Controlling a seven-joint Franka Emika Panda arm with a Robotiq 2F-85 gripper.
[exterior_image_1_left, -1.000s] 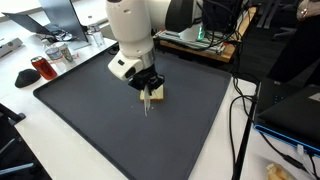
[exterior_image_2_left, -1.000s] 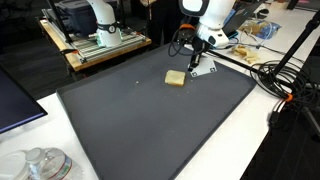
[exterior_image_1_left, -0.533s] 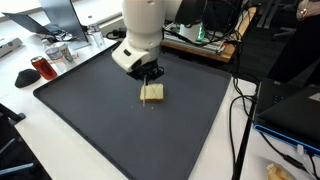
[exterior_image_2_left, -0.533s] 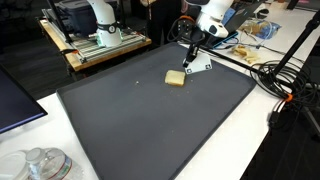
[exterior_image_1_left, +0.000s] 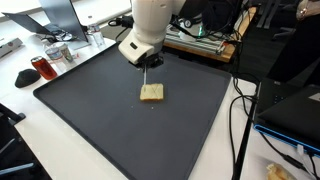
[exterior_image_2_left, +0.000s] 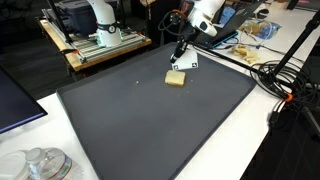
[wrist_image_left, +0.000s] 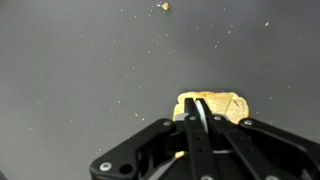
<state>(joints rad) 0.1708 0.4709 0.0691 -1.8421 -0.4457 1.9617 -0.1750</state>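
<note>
A small piece of toast-coloured bread (exterior_image_1_left: 151, 93) lies on the black mat (exterior_image_1_left: 90, 115); it shows in both exterior views (exterior_image_2_left: 176, 78) and in the wrist view (wrist_image_left: 222, 103). My gripper (exterior_image_1_left: 148, 63) hangs above and a little behind the bread, apart from it (exterior_image_2_left: 183, 50). In the wrist view the jaws (wrist_image_left: 197, 112) are shut on a thin silver blade-like utensil (wrist_image_left: 200, 108), seen edge-on and pointing down toward the bread. Crumbs are scattered on the mat (wrist_image_left: 164, 6).
A red container (exterior_image_1_left: 42, 68) and jars stand off the mat's corner. Glass jars (exterior_image_2_left: 40, 165) sit on the white table. Cables (exterior_image_1_left: 240, 120) run along the mat's edge. A cluttered bench (exterior_image_2_left: 95, 45) and equipment stand behind.
The gripper, still holding the utensil, has risen and drawn back from the bread toward the mat's far edge. The bread has stayed in place.
</note>
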